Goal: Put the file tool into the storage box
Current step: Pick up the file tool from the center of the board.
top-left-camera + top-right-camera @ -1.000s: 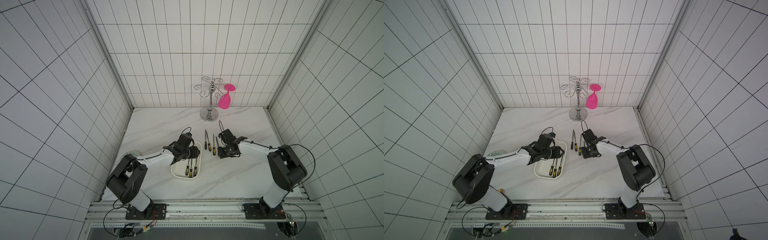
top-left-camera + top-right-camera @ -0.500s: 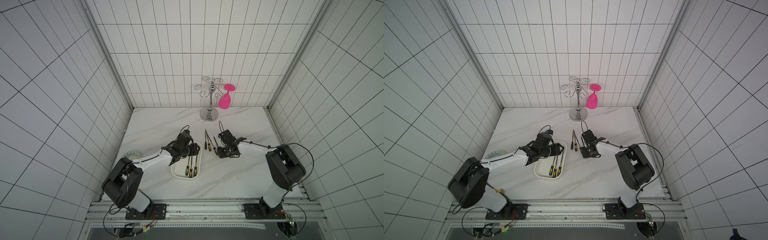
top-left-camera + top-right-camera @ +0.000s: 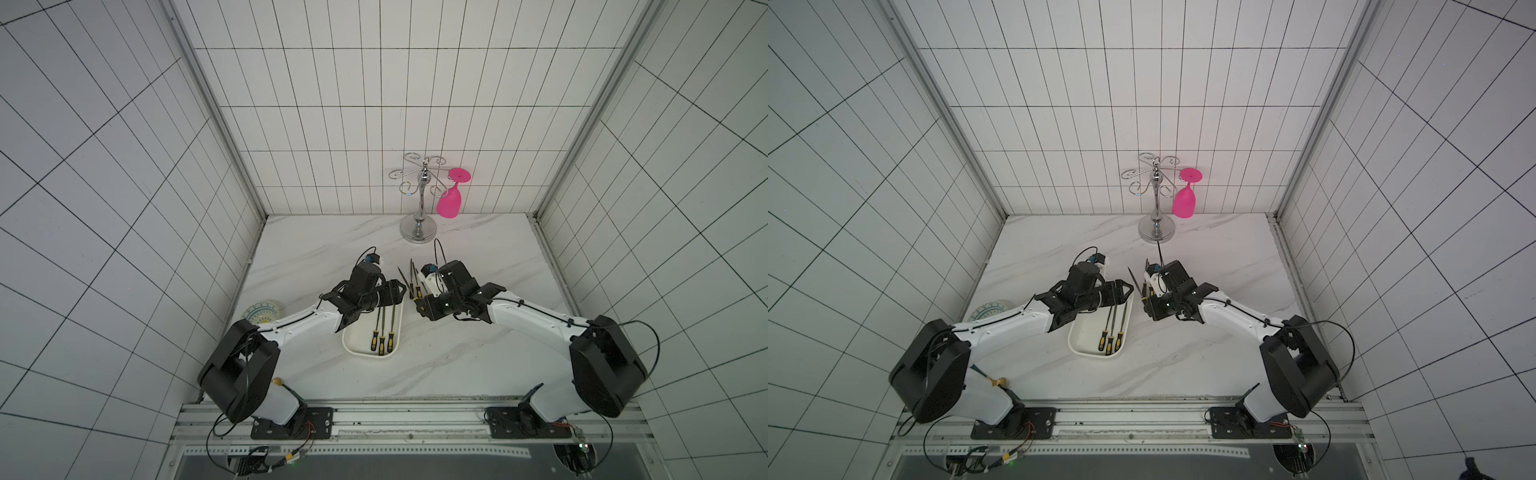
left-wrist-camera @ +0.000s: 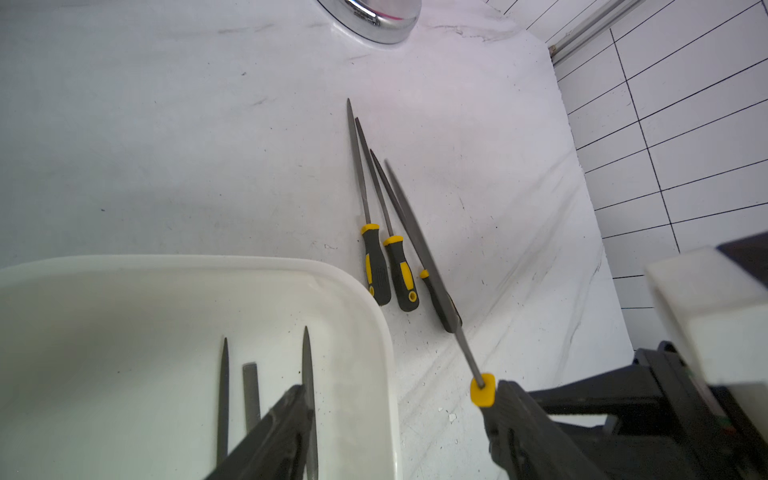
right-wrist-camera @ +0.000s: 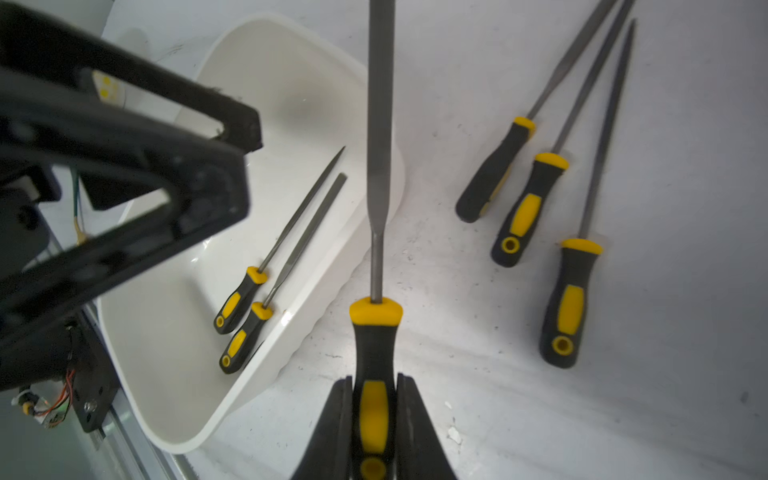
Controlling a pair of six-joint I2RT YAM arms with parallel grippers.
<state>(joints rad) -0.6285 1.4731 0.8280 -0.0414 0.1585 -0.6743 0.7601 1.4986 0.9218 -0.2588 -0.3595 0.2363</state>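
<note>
Right wrist: right pincer [image 5: 374, 386] is pinching the file [image 5: 376, 336], needing a level carry over the box [image 5: 270, 75] rim; left pincer [image 3: 398, 290] hanging spread.

Left wrist view: storage box [image 4: 332, 270] cropped by frame edges. The files inside [image 4: 223, 374] show blades only, w/ handles behind left gripper [image 4: 402, 386] fingers [image 4: 274, 432] or out of frame. Handle of held file [image 4: 415, 232] hidden too; stand base [image 4: 374, 16] cropped. Top view: plate [image 3: 261, 312] partly behind left arm [image 3: 299, 328]; loose files [image 3: 411, 272] too small to count, partly under right gripper [image 3: 420, 302].
</note>
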